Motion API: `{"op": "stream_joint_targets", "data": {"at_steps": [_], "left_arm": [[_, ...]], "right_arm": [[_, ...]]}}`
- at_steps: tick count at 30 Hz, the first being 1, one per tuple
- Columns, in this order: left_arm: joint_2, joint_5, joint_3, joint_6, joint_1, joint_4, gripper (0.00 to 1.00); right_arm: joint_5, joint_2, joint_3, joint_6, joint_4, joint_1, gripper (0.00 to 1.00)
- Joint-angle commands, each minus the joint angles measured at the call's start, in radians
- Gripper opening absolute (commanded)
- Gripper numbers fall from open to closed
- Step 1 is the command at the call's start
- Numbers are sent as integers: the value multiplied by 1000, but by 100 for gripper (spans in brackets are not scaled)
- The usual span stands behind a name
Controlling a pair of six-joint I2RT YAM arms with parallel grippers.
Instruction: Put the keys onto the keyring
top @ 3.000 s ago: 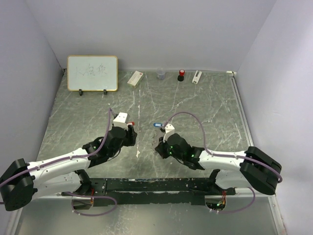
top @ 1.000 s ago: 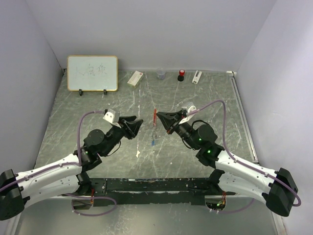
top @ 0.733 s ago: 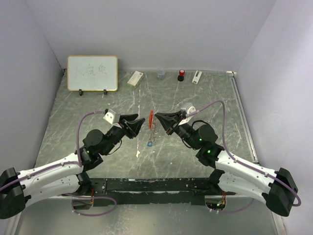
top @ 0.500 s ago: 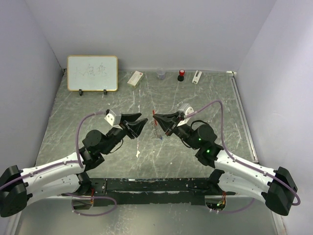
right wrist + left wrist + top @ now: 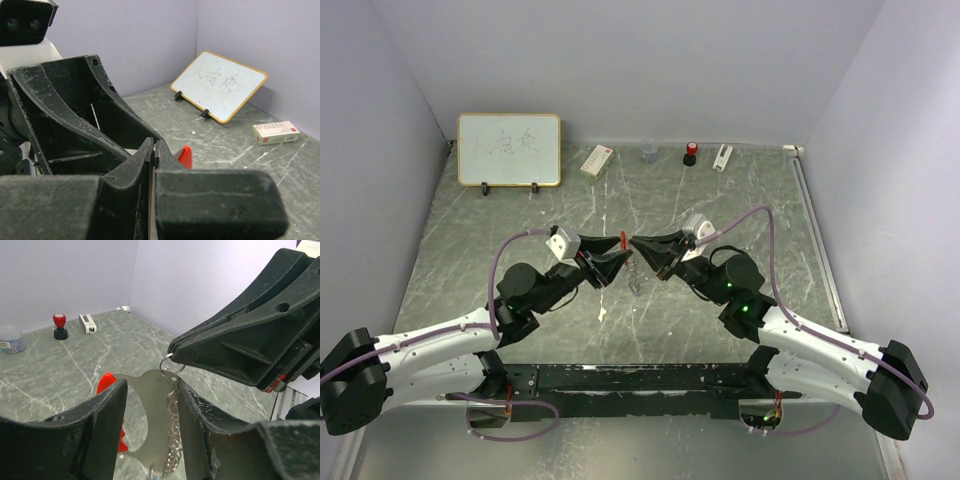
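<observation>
The keyring (image 5: 634,277) hangs in mid-air over the table's middle: a flat silver plate (image 5: 157,405), a chain of thin rings (image 5: 173,432) and a red fob (image 5: 107,384). My right gripper (image 5: 636,246) is shut on its small top ring (image 5: 168,365); the right wrist view shows the pressed fingertips (image 5: 154,145) with the fob (image 5: 185,156) beyond them. My left gripper (image 5: 617,257) is open, with one finger on each side of the plate, not touching it. A sliver of blue (image 5: 152,477) shows under the plate; I cannot tell if it is one of the keys. No other key shows.
Along the back wall stand a whiteboard (image 5: 509,149), a small box (image 5: 596,160), a clear jar (image 5: 649,152), a red stamp (image 5: 690,153) and a white stick (image 5: 722,157). A small white speck (image 5: 602,313) lies on the table under the grippers.
My left gripper has moved right, up to the right gripper, and its open fingers now straddle the hanging keyring. The keyring has swung about under the right gripper, which stayed shut.
</observation>
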Motion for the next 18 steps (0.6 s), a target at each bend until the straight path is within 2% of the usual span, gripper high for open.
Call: {"op": "stream_joint_targets", "data": {"at_steps": [1,15,18], "left_arm": [[6,39,24,23,3,68,55],[43,88,49,42,12,88,55],[51,105,52,44,16,93,52]], "right_arm": [[-28,-1,29,-13,45,-2,0],[-80,13,48,-19,5,-2,0],[-81,15,48,-19,2,-2,0]]}}
